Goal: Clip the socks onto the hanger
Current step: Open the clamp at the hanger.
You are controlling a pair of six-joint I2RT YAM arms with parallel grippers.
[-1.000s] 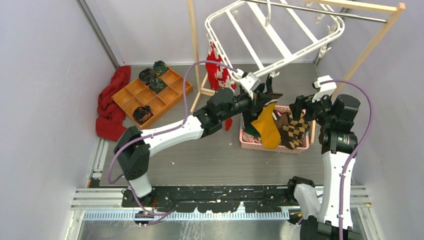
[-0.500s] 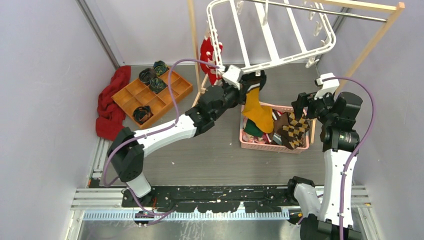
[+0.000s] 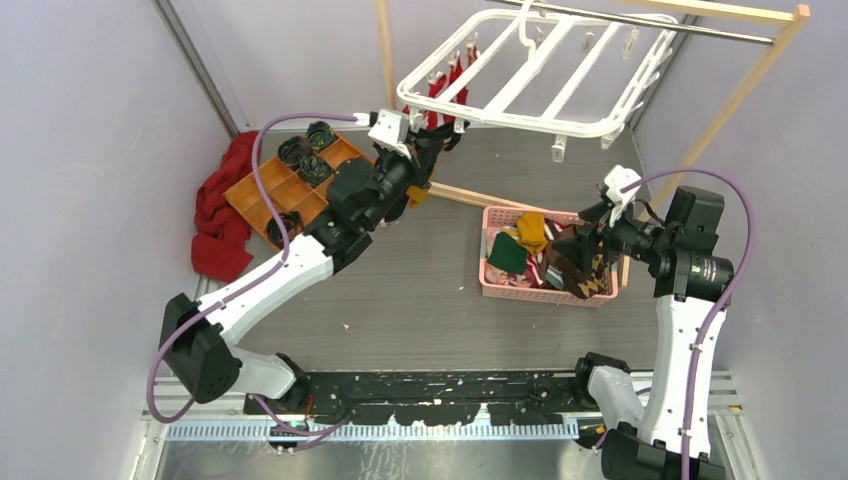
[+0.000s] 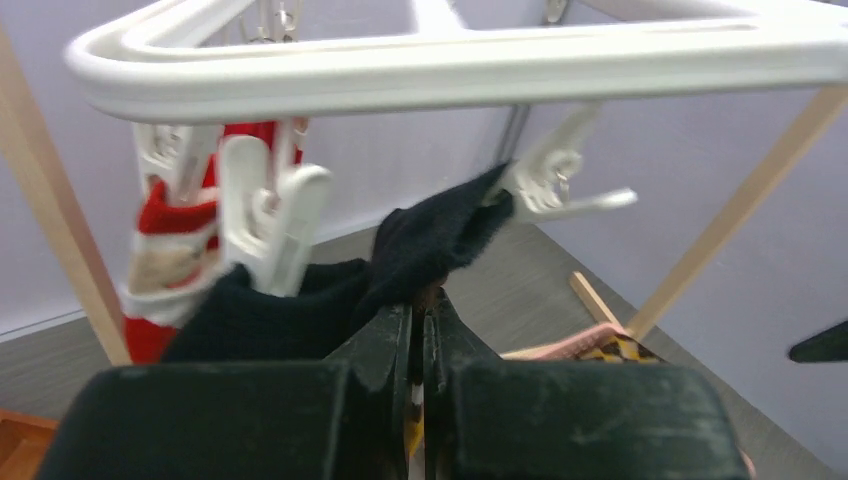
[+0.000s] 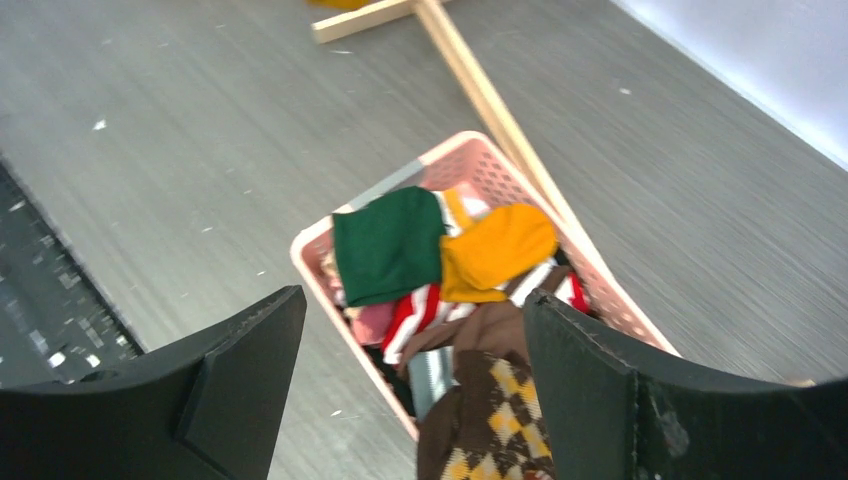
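Observation:
The white hanger (image 3: 520, 95) hangs from the rod at the back, with a red-and-white sock (image 4: 165, 250) clipped at its left corner. My left gripper (image 3: 432, 150) is just under that corner, shut on a black-and-mustard sock (image 4: 420, 245). The sock's black end reaches up between two white clips (image 4: 270, 215) below the hanger rail (image 4: 450, 60). My right gripper (image 5: 410, 340) is open and empty above the pink basket (image 5: 310, 255). The basket holds a brown argyle sock (image 5: 500, 420), a mustard sock (image 5: 495, 250) and a green sock (image 5: 385, 245).
An orange compartment tray (image 3: 300, 185) with dark rolled bundles and a red cloth (image 3: 225, 205) lie at the back left. The wooden rack (image 3: 740, 90) with a metal rod stands behind the basket (image 3: 600, 298); its base bar (image 3: 480, 195) lies on the floor. Walls close both sides.
My left arm swung left and back with the sock, from over the basket to the hanger's left corner. The hanger swung and tilted. My right gripper turned down toward the basket.

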